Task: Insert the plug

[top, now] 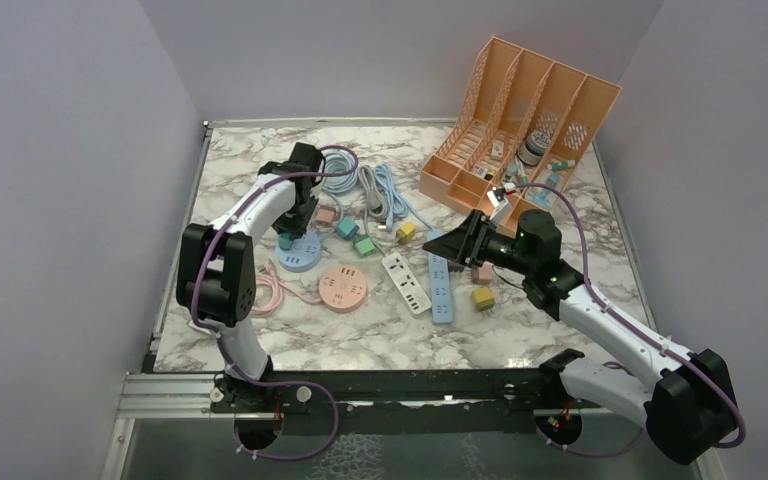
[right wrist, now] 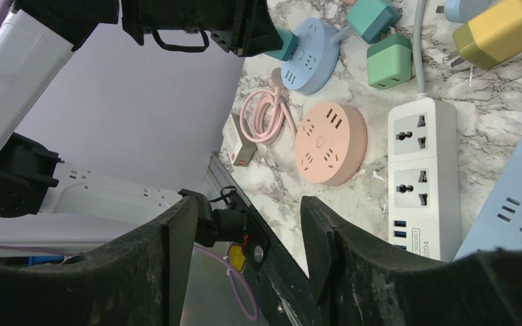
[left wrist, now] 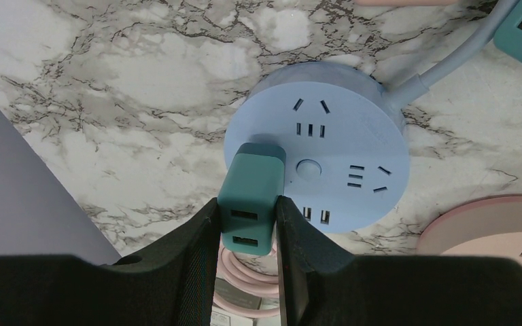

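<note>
left wrist: usb ports [left wrist: 245,216] on plug [left wrist: 253,183]

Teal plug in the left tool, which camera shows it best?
Left wrist: the teal plug is close up, clamped at the blue round socket's edge. Top external shows only a teal speck; right wrist shows just a corner.

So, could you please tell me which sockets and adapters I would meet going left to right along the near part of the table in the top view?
blue round socket → pink round socket → white power strip → blue power strip → yellow adapter
</note>
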`<action>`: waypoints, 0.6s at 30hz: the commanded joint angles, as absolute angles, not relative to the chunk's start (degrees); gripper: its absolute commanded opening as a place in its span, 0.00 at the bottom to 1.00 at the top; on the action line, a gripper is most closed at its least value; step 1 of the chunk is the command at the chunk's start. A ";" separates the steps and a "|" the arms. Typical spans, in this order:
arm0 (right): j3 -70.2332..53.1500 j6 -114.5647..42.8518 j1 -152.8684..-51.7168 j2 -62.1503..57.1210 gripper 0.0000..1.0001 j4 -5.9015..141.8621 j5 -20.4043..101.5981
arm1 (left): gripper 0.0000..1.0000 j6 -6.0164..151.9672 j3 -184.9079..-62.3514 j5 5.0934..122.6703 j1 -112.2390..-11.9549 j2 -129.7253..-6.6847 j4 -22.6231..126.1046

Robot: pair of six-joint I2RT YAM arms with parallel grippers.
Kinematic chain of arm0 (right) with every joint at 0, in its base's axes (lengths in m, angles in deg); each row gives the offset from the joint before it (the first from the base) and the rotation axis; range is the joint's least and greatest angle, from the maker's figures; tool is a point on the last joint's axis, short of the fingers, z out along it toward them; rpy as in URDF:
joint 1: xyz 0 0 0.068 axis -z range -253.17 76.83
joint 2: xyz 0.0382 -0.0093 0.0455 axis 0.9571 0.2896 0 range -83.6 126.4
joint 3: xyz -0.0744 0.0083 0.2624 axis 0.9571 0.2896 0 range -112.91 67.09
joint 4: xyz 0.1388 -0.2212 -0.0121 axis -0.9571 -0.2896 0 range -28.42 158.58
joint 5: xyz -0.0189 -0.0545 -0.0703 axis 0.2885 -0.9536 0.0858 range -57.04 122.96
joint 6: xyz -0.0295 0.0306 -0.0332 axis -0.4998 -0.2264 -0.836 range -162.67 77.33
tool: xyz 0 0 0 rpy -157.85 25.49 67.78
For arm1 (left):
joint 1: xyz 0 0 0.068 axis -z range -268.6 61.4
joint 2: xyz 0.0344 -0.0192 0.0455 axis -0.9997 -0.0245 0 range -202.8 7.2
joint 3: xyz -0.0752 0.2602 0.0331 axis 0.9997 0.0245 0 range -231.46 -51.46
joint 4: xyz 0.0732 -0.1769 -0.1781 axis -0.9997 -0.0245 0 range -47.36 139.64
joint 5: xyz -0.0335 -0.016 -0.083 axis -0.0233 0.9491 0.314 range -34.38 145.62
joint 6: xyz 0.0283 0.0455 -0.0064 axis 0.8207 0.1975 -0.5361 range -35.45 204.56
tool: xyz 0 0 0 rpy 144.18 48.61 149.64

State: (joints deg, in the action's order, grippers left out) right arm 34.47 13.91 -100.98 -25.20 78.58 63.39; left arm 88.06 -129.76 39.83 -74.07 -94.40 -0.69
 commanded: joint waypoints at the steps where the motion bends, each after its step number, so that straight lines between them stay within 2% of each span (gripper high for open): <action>1: 34.42 13.97 -101.38 -25.17 0.57 79.65 62.30 | 0.00 88.24 -129.85 43.15 -74.53 -95.33 -1.81; 10: 34.07 13.94 -101.38 -25.03 0.57 79.41 62.33 | 0.00 87.89 -126.62 41.10 -75.27 -99.06 -1.29; 18: 33.33 13.69 -101.38 -23.90 0.57 79.19 62.71 | 0.00 88.39 -124.13 44.98 -77.81 -102.21 0.31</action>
State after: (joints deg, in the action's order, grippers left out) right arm 34.47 14.01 -100.98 -24.72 78.58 63.41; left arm 88.13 -129.59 40.59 -75.25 -96.54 0.58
